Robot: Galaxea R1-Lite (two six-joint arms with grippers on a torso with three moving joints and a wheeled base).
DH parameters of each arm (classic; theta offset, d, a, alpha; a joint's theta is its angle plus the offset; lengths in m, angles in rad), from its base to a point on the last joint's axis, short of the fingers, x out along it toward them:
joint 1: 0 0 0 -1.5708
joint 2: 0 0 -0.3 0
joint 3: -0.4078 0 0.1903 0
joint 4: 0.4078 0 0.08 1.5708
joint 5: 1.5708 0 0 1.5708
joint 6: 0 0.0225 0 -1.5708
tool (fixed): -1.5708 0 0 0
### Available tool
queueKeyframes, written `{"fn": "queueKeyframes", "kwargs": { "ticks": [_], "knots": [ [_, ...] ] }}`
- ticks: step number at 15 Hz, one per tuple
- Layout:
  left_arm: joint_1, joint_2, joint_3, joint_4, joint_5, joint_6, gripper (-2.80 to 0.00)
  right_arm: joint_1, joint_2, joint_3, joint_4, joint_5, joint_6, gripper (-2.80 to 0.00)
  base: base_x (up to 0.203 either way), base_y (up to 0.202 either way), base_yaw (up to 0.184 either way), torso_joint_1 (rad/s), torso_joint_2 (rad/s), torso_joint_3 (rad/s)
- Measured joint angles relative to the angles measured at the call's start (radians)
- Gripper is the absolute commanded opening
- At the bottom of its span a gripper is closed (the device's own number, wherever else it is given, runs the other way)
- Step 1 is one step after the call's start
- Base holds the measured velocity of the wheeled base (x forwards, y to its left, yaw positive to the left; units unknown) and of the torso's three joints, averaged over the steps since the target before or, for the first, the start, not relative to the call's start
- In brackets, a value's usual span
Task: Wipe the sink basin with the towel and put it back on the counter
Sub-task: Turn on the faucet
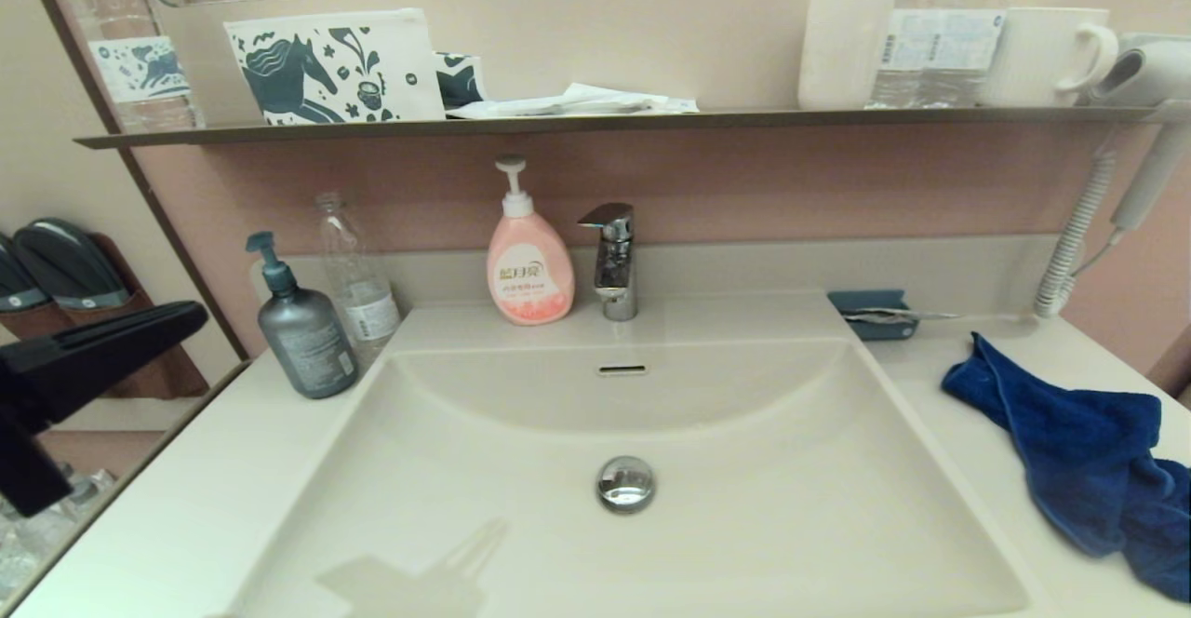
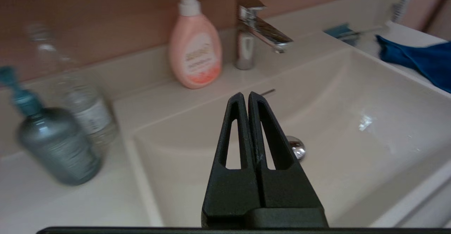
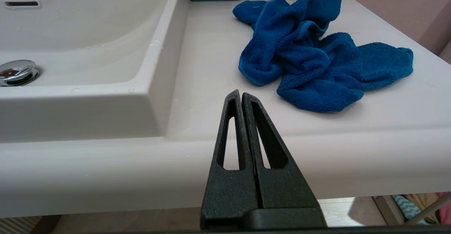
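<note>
Both my grippers sit with fingers pressed together, empty: right gripper low in front of the counter edge, left gripper raised over the left front of the sink basin. Past the right one I see the towel crumpled on the counter right of the basin, touching nothing else. Farther back: drain plug, faucet, pink soap bottle, teal tray.

Soft, even indoor light; an arm's shadow falls in the sink basin, and the left wrist view's bottles blur.
</note>
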Motion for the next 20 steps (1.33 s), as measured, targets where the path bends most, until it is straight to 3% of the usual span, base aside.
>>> {"fn": "queueKeyframes", "kwargs": {
  "ticks": [5,9,16,20],
  "knots": [
    [-0.165,0.209,-0.023,-0.15,0.06,0.002,-2.8,0.0,0.0,0.0,0.0,0.0,0.0,-2.8,0.0,0.0,0.0,0.0,0.0,0.0],
    [-0.235,0.403,-0.046,-0.338,0.126,0.004,-2.8,0.0,0.0,0.0,0.0,0.0,0.0,-2.8,0.0,0.0,0.0,0.0,0.0,0.0],
    [-0.256,0.678,-0.244,-0.361,0.172,0.035,-2.8,0.0,0.0,0.0,0.0,0.0,0.0,-2.8,0.0,0.0,0.0,0.0,0.0,0.0],
    [-0.282,0.813,-0.34,-0.361,0.242,0.056,-2.8,0.0,0.0,0.0,0.0,0.0,0.0,-2.8,0.0,0.0,0.0,0.0,0.0,0.0]
  ]
}}
